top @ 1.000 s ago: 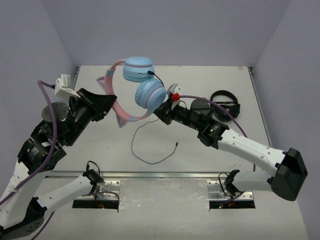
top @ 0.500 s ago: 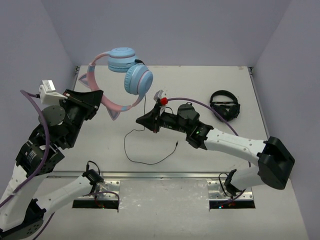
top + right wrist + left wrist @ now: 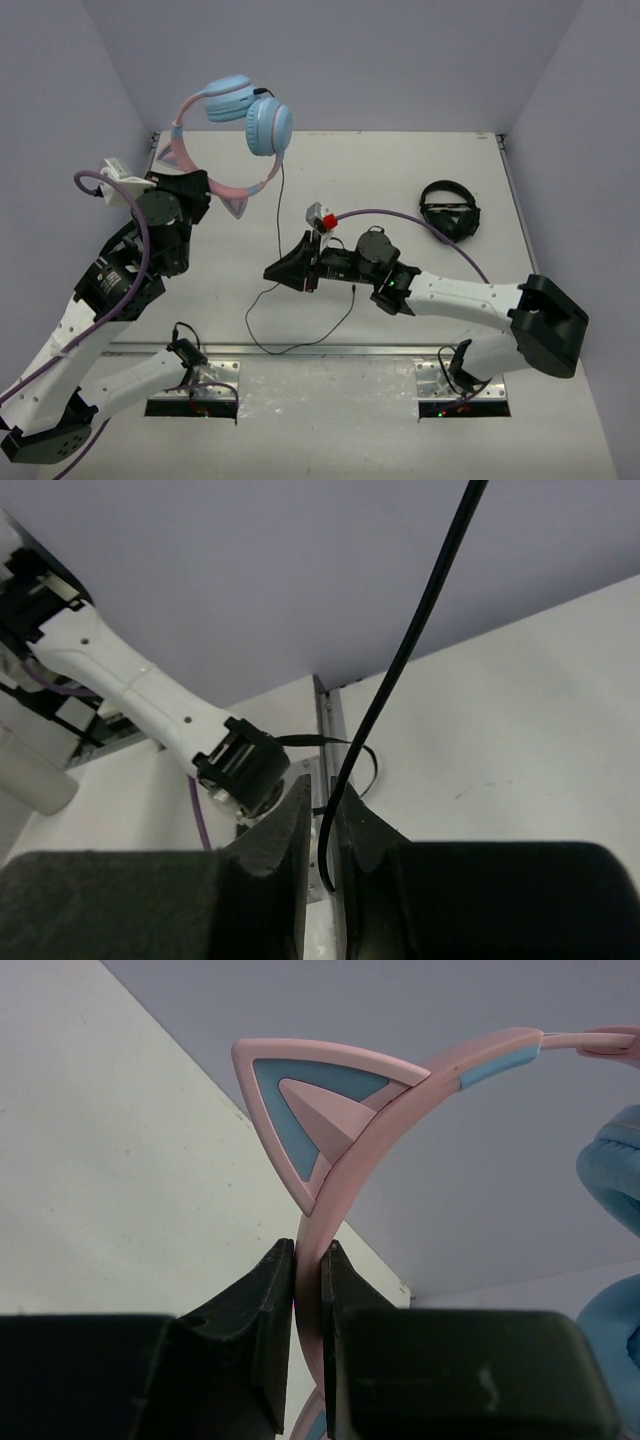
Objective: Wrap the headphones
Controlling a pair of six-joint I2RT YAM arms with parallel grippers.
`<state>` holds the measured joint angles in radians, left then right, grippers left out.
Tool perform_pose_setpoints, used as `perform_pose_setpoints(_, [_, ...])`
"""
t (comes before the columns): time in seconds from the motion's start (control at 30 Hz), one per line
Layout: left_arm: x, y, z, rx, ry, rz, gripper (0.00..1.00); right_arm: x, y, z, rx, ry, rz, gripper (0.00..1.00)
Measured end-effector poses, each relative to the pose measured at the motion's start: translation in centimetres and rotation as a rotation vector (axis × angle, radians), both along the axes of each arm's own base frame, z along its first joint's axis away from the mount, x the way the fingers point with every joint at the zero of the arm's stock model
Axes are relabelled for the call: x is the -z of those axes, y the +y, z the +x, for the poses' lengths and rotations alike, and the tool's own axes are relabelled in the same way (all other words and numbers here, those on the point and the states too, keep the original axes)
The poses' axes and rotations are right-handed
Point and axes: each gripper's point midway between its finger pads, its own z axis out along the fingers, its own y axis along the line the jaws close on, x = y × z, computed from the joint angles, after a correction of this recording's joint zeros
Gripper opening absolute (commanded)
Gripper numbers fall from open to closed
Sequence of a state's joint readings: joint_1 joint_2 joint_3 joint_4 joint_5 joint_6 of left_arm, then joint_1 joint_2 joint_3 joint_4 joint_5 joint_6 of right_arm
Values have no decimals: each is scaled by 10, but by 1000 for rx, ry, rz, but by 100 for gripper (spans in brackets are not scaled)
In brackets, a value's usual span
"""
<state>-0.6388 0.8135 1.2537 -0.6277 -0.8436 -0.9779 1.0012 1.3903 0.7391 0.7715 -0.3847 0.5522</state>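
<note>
Left pincer: the left pincer (image 3: 308, 1260) is clamping together on the pink headband (image 3: 400, 1090) of the headphones (image 3: 268, 125), just below one cat ear (image 3: 300, 1110).
Headphones, place: they are hanging in the air over the far left part of the tabletop (image 3: 400, 170), touching nothing but the left pincer (image 3: 200, 190).
Right pincer: the right pincer (image 3: 322, 800) is sitting well above the near middle of the tabletop, well apart from the ear cups. Its jaws are standing almost together, with the thin black cable (image 3: 420, 610) running through the slit between them.
Hard to tell: whether the right pincer (image 3: 275, 272) is actually pinching the cable or only enclosing it; I cannot tell.
Cut off: the left wrist view is showing only the rims of the blue cups at its right edge. The second cat ear is showing only partly at the bottom of that view.
Direction: in the top view the headband is arching from the left pincer up and rightward, with both cups at the far right end.
Cable: the cable (image 3: 281, 220) is dropping nearly straight from the nearer cup to the right pincer, then looping on the tabletop.
Other: black headphones (image 3: 450, 212) are lying at the right.
</note>
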Motion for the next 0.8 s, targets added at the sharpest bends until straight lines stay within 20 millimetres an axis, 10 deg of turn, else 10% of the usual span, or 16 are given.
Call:
perform_pose_setpoints(0.6, [-6, 21, 0, -122, -29, -2, 0, 22, 28, -25, -164, 190, 69, 1])
perform_pose_setpoints(0.8, [20, 30, 5, -191, 9, 90, 0, 9, 33, -36, -175, 184, 14, 1])
